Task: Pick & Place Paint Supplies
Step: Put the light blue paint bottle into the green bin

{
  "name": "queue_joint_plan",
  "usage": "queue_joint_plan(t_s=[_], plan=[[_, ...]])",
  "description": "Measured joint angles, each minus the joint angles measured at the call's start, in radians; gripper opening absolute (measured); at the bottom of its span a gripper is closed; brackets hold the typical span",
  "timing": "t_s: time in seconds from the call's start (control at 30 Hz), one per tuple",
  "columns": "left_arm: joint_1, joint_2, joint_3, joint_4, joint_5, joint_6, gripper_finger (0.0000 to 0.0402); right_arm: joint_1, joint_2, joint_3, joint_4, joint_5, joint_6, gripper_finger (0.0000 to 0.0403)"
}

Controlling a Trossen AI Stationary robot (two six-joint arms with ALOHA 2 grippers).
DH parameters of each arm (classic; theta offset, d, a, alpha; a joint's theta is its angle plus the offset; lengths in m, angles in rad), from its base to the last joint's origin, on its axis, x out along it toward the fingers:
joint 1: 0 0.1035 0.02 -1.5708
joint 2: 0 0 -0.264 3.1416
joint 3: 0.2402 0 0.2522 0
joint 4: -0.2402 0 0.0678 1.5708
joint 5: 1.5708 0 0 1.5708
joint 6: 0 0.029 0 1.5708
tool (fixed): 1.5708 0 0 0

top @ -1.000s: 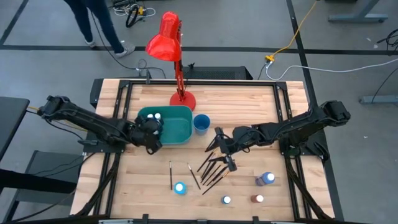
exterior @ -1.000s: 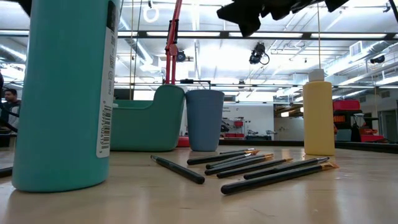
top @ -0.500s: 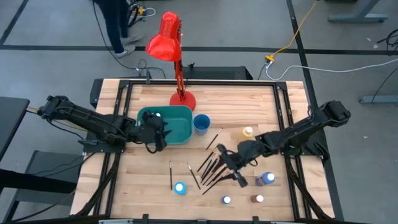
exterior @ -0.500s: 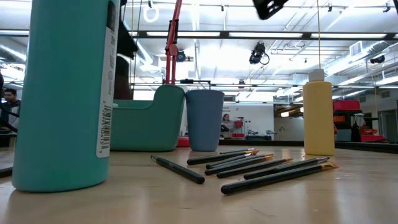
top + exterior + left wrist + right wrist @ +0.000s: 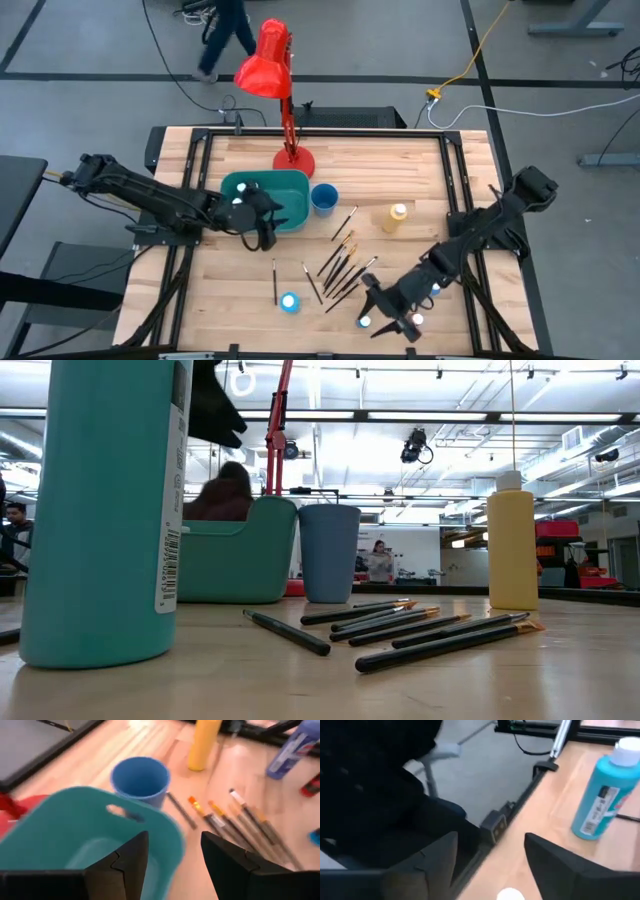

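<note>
My right gripper (image 5: 385, 310) (image 5: 492, 865) hangs open near the table's near edge, above a white-capped bottle (image 5: 365, 322) whose cap (image 5: 510, 894) shows low between its fingers. A red-brown bottle (image 5: 415, 320) and a blue one (image 5: 430, 288) stand close by. A teal bottle (image 5: 289, 301) (image 5: 597, 800) stands to the left. Dark brushes (image 5: 340, 265) (image 5: 400, 625) lie fanned in the middle. The taller yellow bottle (image 5: 397, 215) (image 5: 513, 545) stands upright. My left gripper (image 5: 265, 225) (image 5: 175, 855) is open over the teal bin's near right corner.
The teal bin (image 5: 290, 195) and the blue cup (image 5: 324, 197) stand side by side behind the brushes, with a red desk lamp (image 5: 270, 60) beyond them. Two single brushes (image 5: 274, 280) lie left of the fan. Bare wood shows at the table's far right.
My right gripper has swung from beside the blue cup toward the near edge, past the brushes, down to the bottles there; the yellow bottle it hid now shows, standing. My left gripper has moved from over the bin's left part toward its near right corner.
</note>
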Motion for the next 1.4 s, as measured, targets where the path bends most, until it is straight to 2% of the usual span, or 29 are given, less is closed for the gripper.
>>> queue_joint_plan(t_s=[0.2, 0.43, 0.67, 0.8, 0.97, 1.2, 1.4], plan=[[-0.006, 0.031, -0.001, 0.048, 0.046, -0.013, 0.0194, 0.019, 0.085, 0.000, 0.014, 0.030, -0.004, 0.0286], [-0.029, 0.046, -0.001, 0.130, 0.046, -0.035, 0.0194, 0.023, 0.199, 0.000, 0.059, 0.030, -0.030, 0.0288], [-0.060, 0.045, 0.000, 0.131, 0.046, -0.035, 0.0194, 0.018, 0.214, 0.000, 0.097, 0.029, -0.085, 0.0285], [-0.073, 0.045, 0.000, 0.131, 0.046, -0.035, 0.0194, 0.016, 0.214, -0.001, 0.096, -0.001, -0.085, 0.0268], [-0.084, 0.045, 0.000, 0.150, 0.046, -0.035, 0.0194, 0.003, 0.214, -0.052, 0.123, 0.010, -0.047, 0.0242], [-0.093, 0.045, 0.000, 0.149, 0.046, -0.035, 0.0194, -0.013, 0.213, -0.140, 0.315, 0.004, -0.031, 0.0210], [-0.093, 0.045, 0.000, 0.150, 0.046, -0.035, 0.0194, -0.018, 0.213, -0.160, 0.318, 0.008, 0.004, 0.0141]])
